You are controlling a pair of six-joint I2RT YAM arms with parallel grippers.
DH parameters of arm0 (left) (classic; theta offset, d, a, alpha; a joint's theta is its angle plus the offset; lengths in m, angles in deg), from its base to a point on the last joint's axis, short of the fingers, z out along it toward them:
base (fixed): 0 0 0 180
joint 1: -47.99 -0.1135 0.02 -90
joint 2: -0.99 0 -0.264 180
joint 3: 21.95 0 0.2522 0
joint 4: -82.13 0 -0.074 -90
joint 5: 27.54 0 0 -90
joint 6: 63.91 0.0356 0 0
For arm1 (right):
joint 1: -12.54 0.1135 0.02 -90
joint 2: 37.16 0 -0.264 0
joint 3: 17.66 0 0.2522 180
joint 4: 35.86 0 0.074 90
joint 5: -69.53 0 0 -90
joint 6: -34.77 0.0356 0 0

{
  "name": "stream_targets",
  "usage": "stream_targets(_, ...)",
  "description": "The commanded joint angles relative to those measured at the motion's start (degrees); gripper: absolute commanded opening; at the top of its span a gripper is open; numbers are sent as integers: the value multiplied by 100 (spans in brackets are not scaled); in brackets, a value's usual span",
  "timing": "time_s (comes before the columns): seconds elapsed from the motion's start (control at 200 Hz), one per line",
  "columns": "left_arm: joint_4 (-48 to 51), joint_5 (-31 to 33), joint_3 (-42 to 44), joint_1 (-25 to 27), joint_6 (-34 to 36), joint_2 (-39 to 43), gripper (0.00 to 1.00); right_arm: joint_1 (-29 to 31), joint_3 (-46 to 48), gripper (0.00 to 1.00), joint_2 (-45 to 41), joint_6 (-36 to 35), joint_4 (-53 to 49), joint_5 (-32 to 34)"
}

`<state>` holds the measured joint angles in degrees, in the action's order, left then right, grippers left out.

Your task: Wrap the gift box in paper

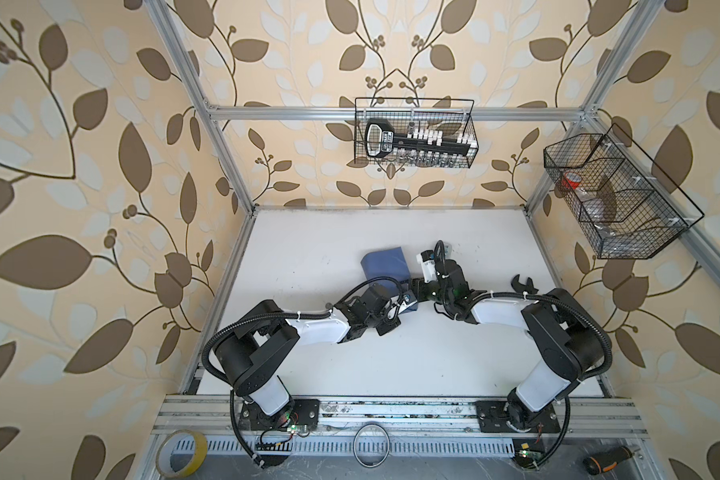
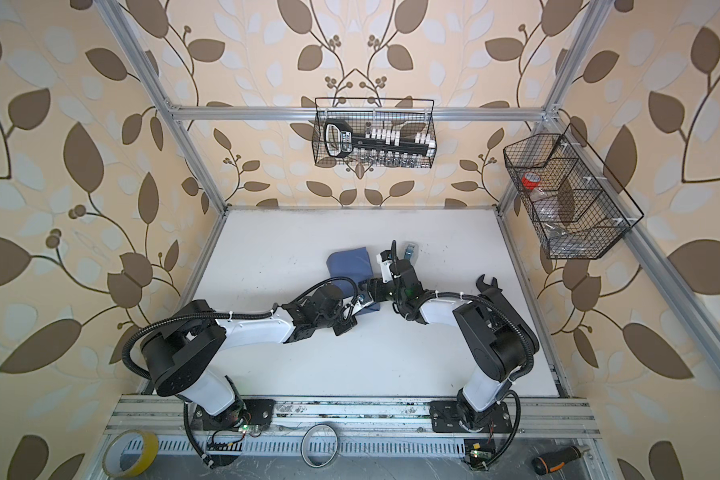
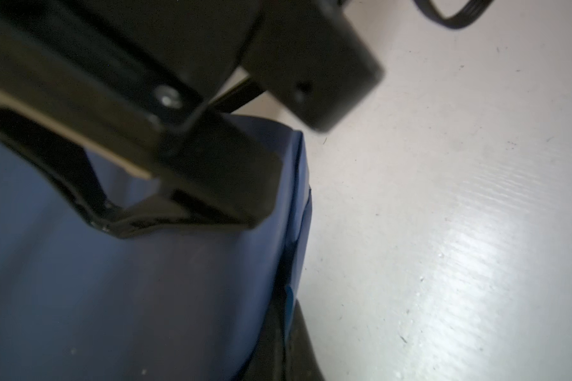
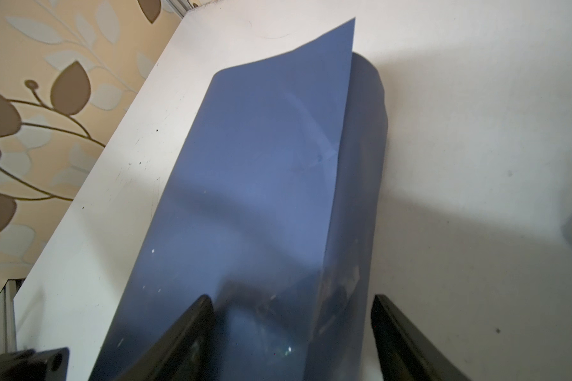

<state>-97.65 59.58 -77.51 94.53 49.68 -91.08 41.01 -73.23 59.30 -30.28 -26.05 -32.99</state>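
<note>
Left gripper [image 1: 406, 300], jaws together, sits on the near corner of the slate-blue paper [image 1: 385, 264], folded mid-table on the scuffed white table [image 1: 308, 241]. The gift box is hidden beneath. Right gripper [image 4: 291, 297] straddles the bundle's end, jaws apart. A wire basket [image 1: 641, 245] hangs against leaf wallpaper [image 1: 715, 291].

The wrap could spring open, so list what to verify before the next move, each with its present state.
1. Left claw shut, resting on the paper: ok.
2. Right claw open, straddling the paper's near end: ok.
3. Top flap lying flat: not ok; its far corner lifts.
4. Paper taped shut: cannot tell.
5. Tape dispenser standing apart from the paper: ok.
</note>
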Motion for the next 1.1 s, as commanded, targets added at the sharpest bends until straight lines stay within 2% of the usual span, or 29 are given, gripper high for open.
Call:
stream_targets(0.0, -538, -63, -1, 15, -24, 282, 0, -18, 82, 76, -10, -227, -726, -72)
stream_targets(0.58, -816, -117, 16, -4, -91, 366, 0, 1, 386, 73, 531, -87, -494, -6)
stream_targets(1.095, -609, -248, 99, -4, -13, 293, 0, -105, -55, 78, -268, -196, -691, -514)
